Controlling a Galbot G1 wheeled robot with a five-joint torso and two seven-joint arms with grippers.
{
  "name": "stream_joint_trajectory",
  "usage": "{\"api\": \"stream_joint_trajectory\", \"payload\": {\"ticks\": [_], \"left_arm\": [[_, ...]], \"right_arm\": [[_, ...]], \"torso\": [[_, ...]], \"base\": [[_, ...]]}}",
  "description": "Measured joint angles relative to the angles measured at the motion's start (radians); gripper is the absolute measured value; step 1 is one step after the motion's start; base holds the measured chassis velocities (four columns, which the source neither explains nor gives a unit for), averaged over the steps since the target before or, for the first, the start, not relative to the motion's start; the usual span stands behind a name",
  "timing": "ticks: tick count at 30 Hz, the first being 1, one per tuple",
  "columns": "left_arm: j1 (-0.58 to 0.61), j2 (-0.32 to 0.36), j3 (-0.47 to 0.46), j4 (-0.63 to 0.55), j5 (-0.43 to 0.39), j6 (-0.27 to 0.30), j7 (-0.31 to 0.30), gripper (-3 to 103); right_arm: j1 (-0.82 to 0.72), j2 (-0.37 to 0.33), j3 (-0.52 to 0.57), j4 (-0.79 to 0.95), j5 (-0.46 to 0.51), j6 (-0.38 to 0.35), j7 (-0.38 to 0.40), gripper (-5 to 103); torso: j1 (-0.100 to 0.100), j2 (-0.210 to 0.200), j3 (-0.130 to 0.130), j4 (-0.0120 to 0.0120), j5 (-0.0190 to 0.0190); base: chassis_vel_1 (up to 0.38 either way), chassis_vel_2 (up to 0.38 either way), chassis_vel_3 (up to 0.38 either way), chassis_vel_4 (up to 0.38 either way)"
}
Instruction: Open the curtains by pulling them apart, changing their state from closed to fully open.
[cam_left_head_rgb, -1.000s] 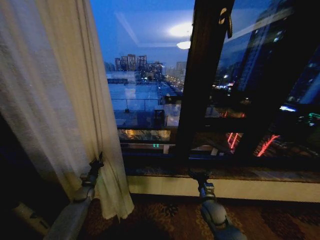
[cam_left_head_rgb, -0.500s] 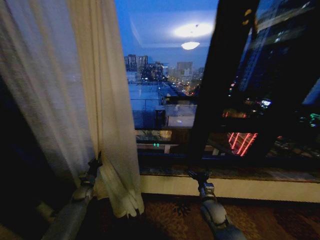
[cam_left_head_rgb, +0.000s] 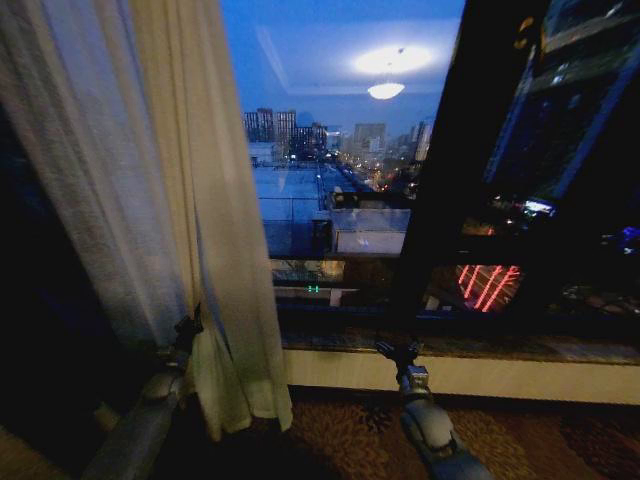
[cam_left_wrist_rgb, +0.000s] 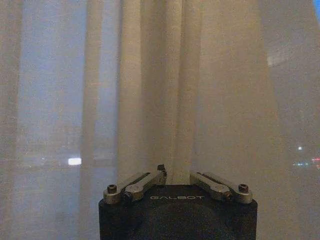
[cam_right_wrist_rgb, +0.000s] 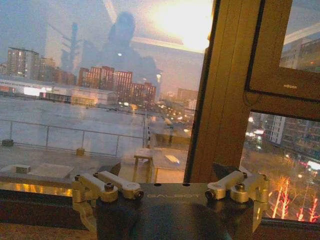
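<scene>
Left wrist view: left pincer (cam_left_wrist_rgb: 177, 176) pinching curtains (cam_left_wrist_rgb: 170, 90).

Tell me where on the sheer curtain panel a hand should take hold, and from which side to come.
Grip the bunched vertical pleat at the sheer curtain's inner edge, low down, about where the left hand sits now. Come straight on from the room side: the folds there gather into a thick ridge that fits between the fingers, while the flat sheer areas would probably slip. The right hand hangs by the window sill.
</scene>
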Motion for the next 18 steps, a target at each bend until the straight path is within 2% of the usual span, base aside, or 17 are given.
{"api": "stream_joint_trajectory", "payload": {"ticks": [13,18], "left_arm": [[0.01,-0.013,0.003,-0.023,0.006,0.005,-0.002,0],[0.012,-0.004,0.0,-0.024,0.002,0.004,-0.003,0]], "right_arm": [[0.0,0.0,0.0,0.0,0.0,0.0,0.0,100],[0.0,0.0,0.0,0.0,0.0,0.0,0.0,100]], "torso": [[0.0,0.0,0.0,0.0003,0.0],[0.0,0.0,0.0,0.0004,-0.0001]], "base": [[0.0,0.0,0.0,0.0],[-0.086,0.078,0.082,-0.078]]}}
